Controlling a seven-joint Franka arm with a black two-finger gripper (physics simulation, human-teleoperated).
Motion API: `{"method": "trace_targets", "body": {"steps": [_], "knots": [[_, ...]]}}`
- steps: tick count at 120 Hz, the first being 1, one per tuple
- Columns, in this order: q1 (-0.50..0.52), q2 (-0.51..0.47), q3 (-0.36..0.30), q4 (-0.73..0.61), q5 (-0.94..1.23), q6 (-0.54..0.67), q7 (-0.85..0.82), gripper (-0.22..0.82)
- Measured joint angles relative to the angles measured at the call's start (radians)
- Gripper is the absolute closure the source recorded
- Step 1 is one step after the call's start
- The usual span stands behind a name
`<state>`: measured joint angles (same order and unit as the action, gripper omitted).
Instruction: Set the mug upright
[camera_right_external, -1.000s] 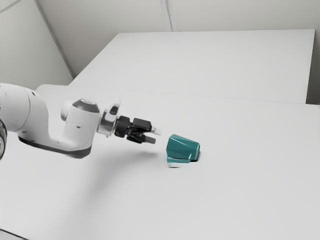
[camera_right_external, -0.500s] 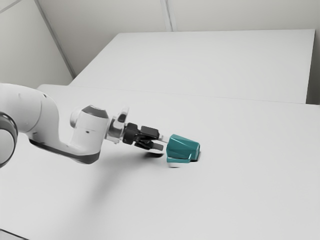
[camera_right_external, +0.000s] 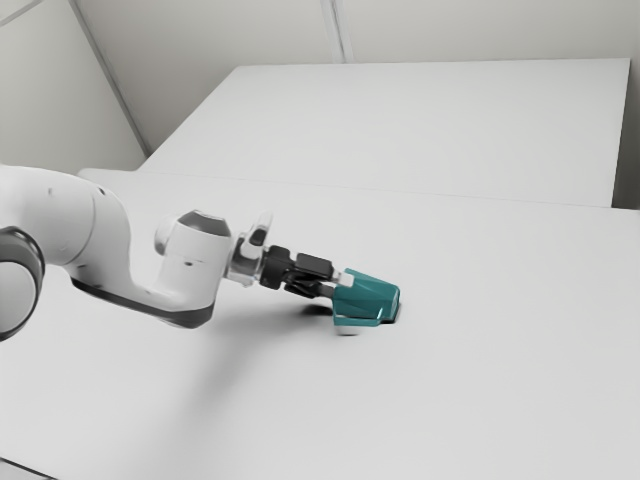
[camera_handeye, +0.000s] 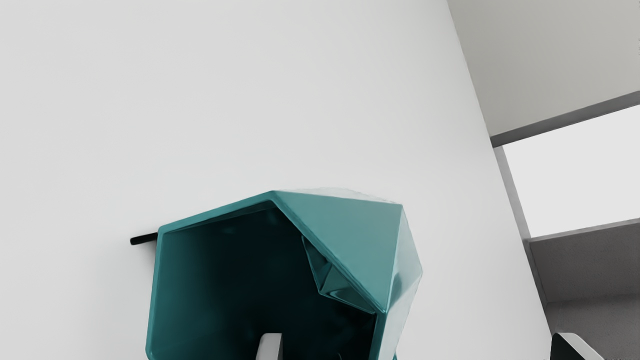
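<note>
My gripper (camera_right_external: 340, 286) reaches the mouth of the teal mug (camera_right_external: 368, 299), which lies on its side on the table with its opening toward the hand. In the wrist view the gripper (camera_handeye: 417, 347) is open: one fingertip (camera_handeye: 270, 347) overlaps the dark opening of the mug (camera_handeye: 345, 240), and the other stands outside, beyond the mug's wall. That wall is between the two fingers, with a space visible on the outer side. The mug's lower part is cut off at the wrist view's edge.
The white table (camera_right_external: 480, 390) surrounds the mug. A second white surface (camera_right_external: 430, 130) lies behind it, and pale walls rise beyond. In the wrist view, a grey-framed opening (camera_handeye: 575, 175) shows past the table's edge.
My hand has moved toward the exterior view's right and slightly down, from short of the mug up to its mouth. The mug has not visibly moved.
</note>
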<state>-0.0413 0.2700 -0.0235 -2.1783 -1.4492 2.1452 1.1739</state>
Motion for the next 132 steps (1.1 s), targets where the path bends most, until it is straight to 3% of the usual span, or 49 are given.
{"method": "trace_targets", "body": {"steps": [61, 75, 114, 132], "knots": [[-0.027, 0.035, -0.004, 0.032, -0.008, 0.002, 0.02, 0.05], [-0.029, 0.036, -0.005, 0.032, -0.008, 0.008, 0.023, 0.16], [-0.031, 0.034, -0.004, 0.032, -0.005, 0.022, 0.029, 0.59], [-0.032, 0.03, -0.004, 0.032, -0.004, 0.028, 0.031, 0.7]]}}
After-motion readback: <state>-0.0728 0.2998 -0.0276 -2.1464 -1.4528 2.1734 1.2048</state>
